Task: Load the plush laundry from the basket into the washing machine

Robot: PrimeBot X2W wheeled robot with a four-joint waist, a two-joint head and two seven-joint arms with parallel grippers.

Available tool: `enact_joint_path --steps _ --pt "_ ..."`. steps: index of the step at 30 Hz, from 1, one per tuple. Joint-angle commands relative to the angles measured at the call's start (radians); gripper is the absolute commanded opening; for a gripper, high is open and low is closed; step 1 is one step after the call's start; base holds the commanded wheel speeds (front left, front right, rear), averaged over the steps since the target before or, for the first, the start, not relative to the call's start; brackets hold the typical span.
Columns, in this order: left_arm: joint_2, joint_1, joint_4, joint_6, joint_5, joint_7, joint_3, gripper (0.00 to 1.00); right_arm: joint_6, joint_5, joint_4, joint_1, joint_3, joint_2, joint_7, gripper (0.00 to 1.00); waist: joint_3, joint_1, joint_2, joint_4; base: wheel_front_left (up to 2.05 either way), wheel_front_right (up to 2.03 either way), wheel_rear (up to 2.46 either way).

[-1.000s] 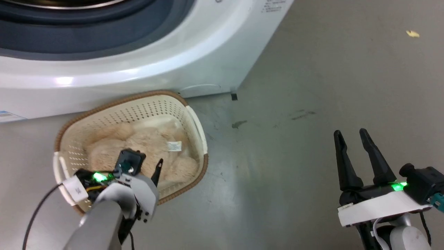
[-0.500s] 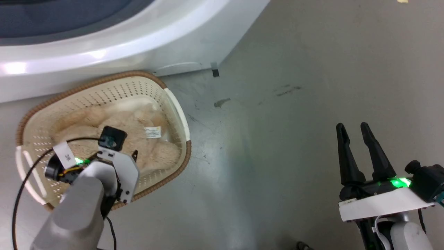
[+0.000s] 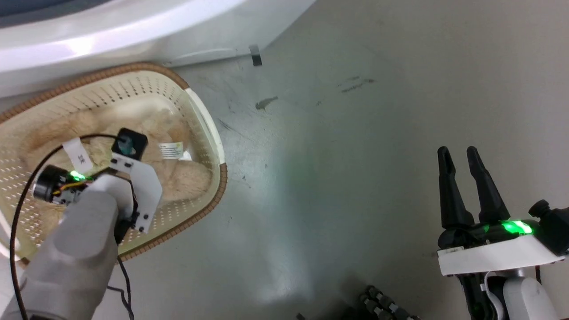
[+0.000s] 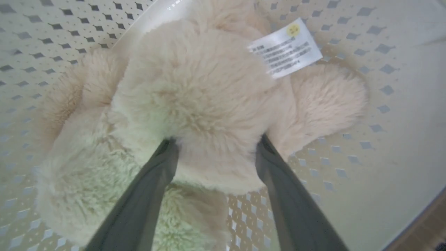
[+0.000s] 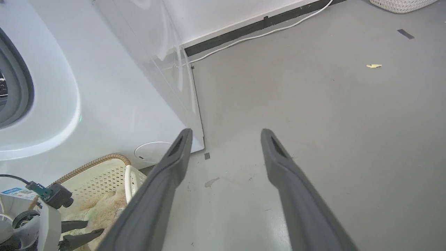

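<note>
Left end effector point(image 4: 216, 139) spread open astride plush laundry point(image 4: 195, 87), fingertips point(image 4: 166, 151) buried in fur.

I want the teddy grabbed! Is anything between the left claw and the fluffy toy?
Nothing visible is. The left gripper is open and straddles a rounded part of the plush toy, which lies inside the basket.

Nothing can be read: the white sewn tag point(image 4: 285, 48) on the plush laundry point(image 4: 195, 104) carries rows of fine print under a yellow round mark, too blurred to make out.
</note>
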Motion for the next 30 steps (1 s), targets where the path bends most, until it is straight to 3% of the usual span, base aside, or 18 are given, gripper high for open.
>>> enact_joint_path --steps 1,10,11,12,23,30 --pt "0.011 -0.041 0.036 0.012 -0.01 0.021 -0.02 1.0 0.001 0.02 -0.005 -0.023 -0.001 0.0 -0.013 1.0 0.031 -0.0001 -0.0001 -0.015 0.0 0.0 0.0" --pt "0.03 -0.107 0.133 0.024 -0.043 0.071 -0.069 1.0 0.001 0.069 -0.005 -0.032 -0.003 0.0 -0.032 1.0 0.1 -0.0001 -0.0001 -0.049 0.0 0.0 0.0" --pt "0.033 -0.112 0.144 0.023 -0.048 0.074 -0.074 0.76 0.001 0.074 -0.004 -0.033 -0.002 0.0 -0.034 1.0 0.106 -0.0001 -0.0001 -0.054 0.0 0.0 0.0" --pt "0.035 -0.116 0.156 0.024 -0.057 0.076 -0.074 0.0 0.001 0.078 -0.003 -0.035 -0.002 0.0 -0.036 1.0 0.112 -0.0001 -0.0001 -0.058 0.0 0.0 0.0" --pt "0.061 -0.106 0.22 0.055 -0.131 -0.024 -0.071 0.0 0.001 0.09 0.02 -0.058 0.012 0.001 -0.052 1.0 0.083 -0.0001 -0.0001 -0.118 0.0 0.0 0.0" --pt "-0.002 -0.038 0.222 0.066 -0.171 -0.144 -0.053 0.0 0.001 0.018 0.034 -0.019 -0.026 0.001 -0.052 1.0 -0.066 -0.0001 -0.0001 -0.066 0.0 0.0 0.0"
